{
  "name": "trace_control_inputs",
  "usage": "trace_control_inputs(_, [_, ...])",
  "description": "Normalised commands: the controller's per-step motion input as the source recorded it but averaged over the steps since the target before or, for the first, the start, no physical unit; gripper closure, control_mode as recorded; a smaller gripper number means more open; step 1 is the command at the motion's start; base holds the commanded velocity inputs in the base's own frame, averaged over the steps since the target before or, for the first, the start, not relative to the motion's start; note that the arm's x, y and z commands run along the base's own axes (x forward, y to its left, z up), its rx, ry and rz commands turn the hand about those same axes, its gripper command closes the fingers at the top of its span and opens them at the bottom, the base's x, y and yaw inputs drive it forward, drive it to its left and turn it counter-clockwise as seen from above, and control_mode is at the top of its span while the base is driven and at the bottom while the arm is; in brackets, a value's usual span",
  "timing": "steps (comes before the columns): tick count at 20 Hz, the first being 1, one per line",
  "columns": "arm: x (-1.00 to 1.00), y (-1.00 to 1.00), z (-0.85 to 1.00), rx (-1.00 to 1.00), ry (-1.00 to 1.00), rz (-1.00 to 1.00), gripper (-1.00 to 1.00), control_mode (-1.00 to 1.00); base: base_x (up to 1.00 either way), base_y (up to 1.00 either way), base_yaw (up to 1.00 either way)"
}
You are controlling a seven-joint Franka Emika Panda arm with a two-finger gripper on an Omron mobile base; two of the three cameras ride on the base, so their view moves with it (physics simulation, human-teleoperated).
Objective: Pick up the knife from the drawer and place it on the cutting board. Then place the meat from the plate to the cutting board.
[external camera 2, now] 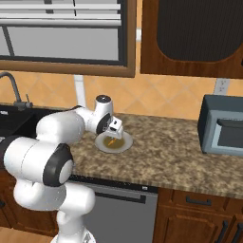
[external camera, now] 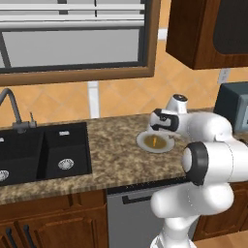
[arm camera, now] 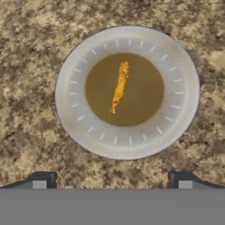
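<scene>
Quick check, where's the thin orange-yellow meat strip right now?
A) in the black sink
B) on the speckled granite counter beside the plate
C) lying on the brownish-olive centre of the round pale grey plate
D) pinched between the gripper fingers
C: the hand view shows the thin orange-yellow meat strip lying on the brownish-olive centre of the round pale grey plate, with the open gripper above it and nothing between its fingertips.

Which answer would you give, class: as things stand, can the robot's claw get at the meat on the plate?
Probably yes. The open claw hangs above the plate, and the meat lies bare in its centre with nothing over it. The strip is thin and flat, so gripping it may be fiddly.
</scene>
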Motion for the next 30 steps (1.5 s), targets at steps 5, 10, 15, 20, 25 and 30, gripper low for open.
trace_control_inputs(5, [0.55,0.00,-0.31,0.00,0.00,0.00,-1.00,-1.00,0.00,0.00,0.00])
trace_control_inputs(10, [0.37,0.00,-0.25,0.00,0.00,0.00,-1.00,-1.00,0.00,0.00,0.00])
trace_control_inputs(15, [0.27,0.00,-0.30,0.00,0.00,0.00,-1.00,-1.00,0.00,0.00,0.00])
trace_control_inputs(20, [0.25,0.00,-0.28,0.00,0.00,0.00,-1.00,-1.00,0.00,0.00,0.00])
trace_control_inputs(25, [0.26,0.00,-0.21,0.00,0.00,0.00,-1.00,-1.00,0.00,0.00,0.00])
trace_control_inputs(30, [0.21,-0.01,-0.23,0.00,0.00,0.00,-1.00,-1.00,0.00,0.00,0.00])
